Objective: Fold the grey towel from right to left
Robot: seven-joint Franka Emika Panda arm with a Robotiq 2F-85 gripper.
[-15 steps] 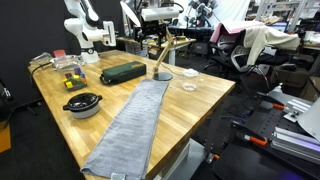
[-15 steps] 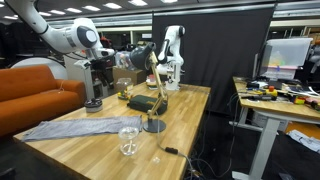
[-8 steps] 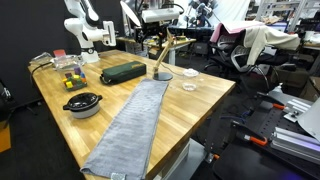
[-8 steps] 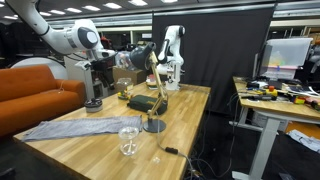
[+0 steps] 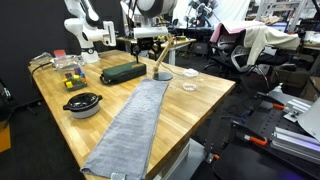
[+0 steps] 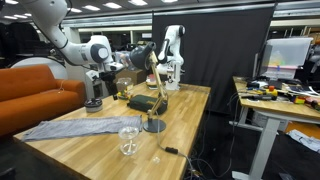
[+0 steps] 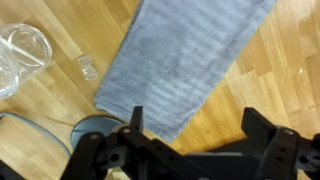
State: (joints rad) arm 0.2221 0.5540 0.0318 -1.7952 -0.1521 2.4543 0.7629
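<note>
Towel point(image 5: 130, 125) flat and unfolded, lengthwise along wooden table point(image 5: 205, 95)
Black bowl point(image 5: 82, 104) near its long edge; far end lies by round stand base point(image 5: 161, 74); gripper point(image 7: 195, 130) hangs above that end, jaws spread wide, holding nothing

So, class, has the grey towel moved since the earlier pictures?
No. The grey towel still ends by the round stand base.
</note>
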